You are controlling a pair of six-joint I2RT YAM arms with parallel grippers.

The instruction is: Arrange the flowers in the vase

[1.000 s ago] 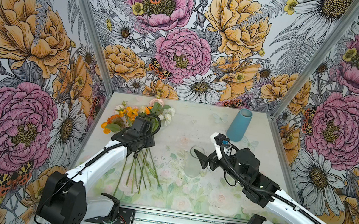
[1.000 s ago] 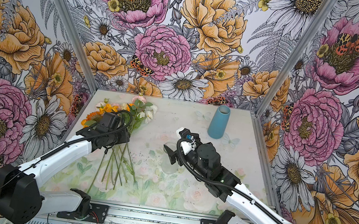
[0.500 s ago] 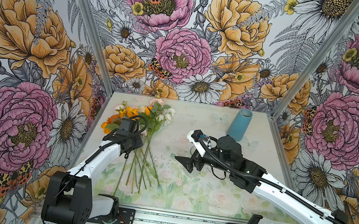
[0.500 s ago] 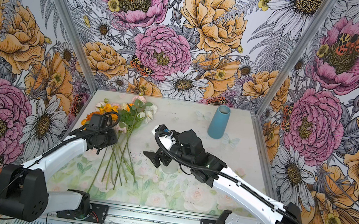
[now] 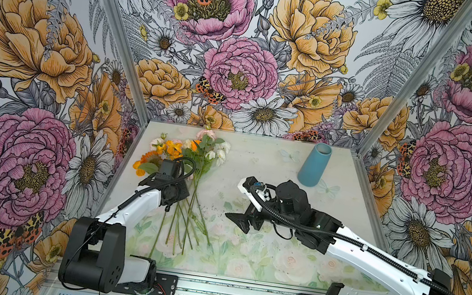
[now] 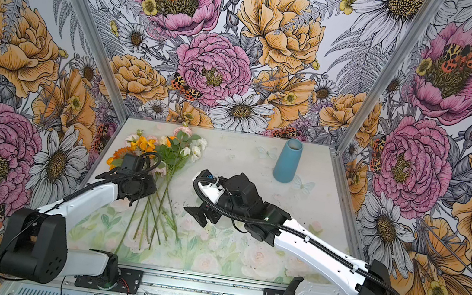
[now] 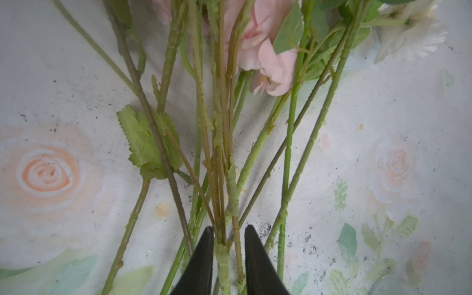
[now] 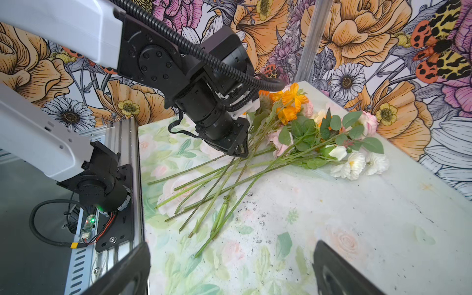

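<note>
The flowers (image 5: 195, 155) (image 6: 171, 148) lie in a loose bunch on the left of the table, with orange, pink and white blooms toward the back wall and green stems fanning toward the front. My left gripper (image 7: 228, 228) (image 8: 241, 153) points down onto the stems, its two black fingers closing around a few stems (image 7: 222, 153) but not yet pressed against them. The blue vase (image 5: 314, 166) (image 6: 288, 162) stands upright at the back right, empty. My right gripper (image 5: 244, 219) (image 8: 229, 268) hovers wide open over bare table, just right of the stem ends, holding nothing.
The table (image 5: 275, 255) has a faint pastel rose print with dark specks near the stems. Flowered walls with metal corner posts (image 5: 366, 136) close in three sides. A metal rail (image 5: 222, 292) carrying both arm bases runs along the front edge.
The left gripper's jaws have closed in on the stems, and its wrist shifted slightly left. The right arm swung left, from mid-table toward the stem ends, staying open.
</note>
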